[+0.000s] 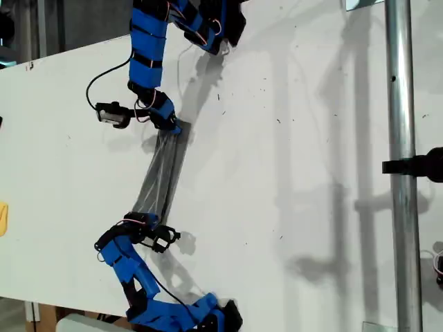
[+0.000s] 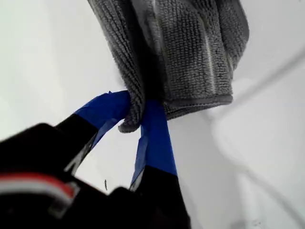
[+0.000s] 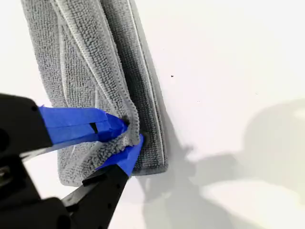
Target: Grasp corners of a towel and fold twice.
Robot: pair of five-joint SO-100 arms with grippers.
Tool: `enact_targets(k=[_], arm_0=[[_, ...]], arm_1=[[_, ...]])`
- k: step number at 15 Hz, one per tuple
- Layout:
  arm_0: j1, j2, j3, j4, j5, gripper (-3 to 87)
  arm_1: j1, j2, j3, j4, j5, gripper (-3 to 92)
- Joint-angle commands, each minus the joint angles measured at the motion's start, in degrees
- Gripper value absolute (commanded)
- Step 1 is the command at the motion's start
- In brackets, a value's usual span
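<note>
The grey striped towel [image 1: 160, 176] is gathered into a narrow band on the white table [image 1: 297, 173], stretched between two blue arms. One arm's gripper [image 1: 173, 126] pinches its far end and the other arm's gripper [image 1: 158, 225] pinches its near end. The wrist views do not show which arm is which. My first gripper [image 2: 136, 112] is shut on a bunched end of the towel [image 2: 190, 52], beside its hemmed edge. My second gripper [image 3: 131, 133] is shut on a folded edge of the towel [image 3: 71, 62], close to its end. Corners show at the towel's ends.
A small yellow thing [image 1: 3, 218] lies at the exterior view's left edge. A metal pole [image 1: 401, 166] with a black clamp [image 1: 415, 166] runs down the exterior view's right. The table's edge runs along the exterior view's bottom.
</note>
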Motion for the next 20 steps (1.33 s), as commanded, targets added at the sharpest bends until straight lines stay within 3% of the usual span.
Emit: enact_targets(k=[1,7,8,9,12,18,20], arm_0=[[-3.25,-0.62,-1.93,2.11,-0.88,-2.9],[-3.34,-0.7,-4.04,1.93,-0.79,0.7],[-3.34,-0.26,-4.31,3.25,-2.37,15.3],[-3.16,0.62,-4.83,4.04,-2.55,17.7],[-2.64,6.5,-4.66,8.0,-3.78,26.0],[6.33,32.61,4.31,10.46,-4.57,26.7],[13.71,50.27,21.27,6.33,-7.73,22.6]], arm_1=[[-0.09,-1.67,0.09,-0.88,1.05,-0.3],[1.14,-0.53,-2.37,4.57,2.55,1.7],[0.97,1.67,-3.08,7.38,2.99,10.1],[1.58,4.04,-3.34,10.28,3.69,23.5],[5.8,11.25,-0.09,14.41,4.83,30.9],[7.21,31.38,9.49,20.13,10.63,33.6],[3.34,49.92,14.06,27.25,14.77,33.6]])
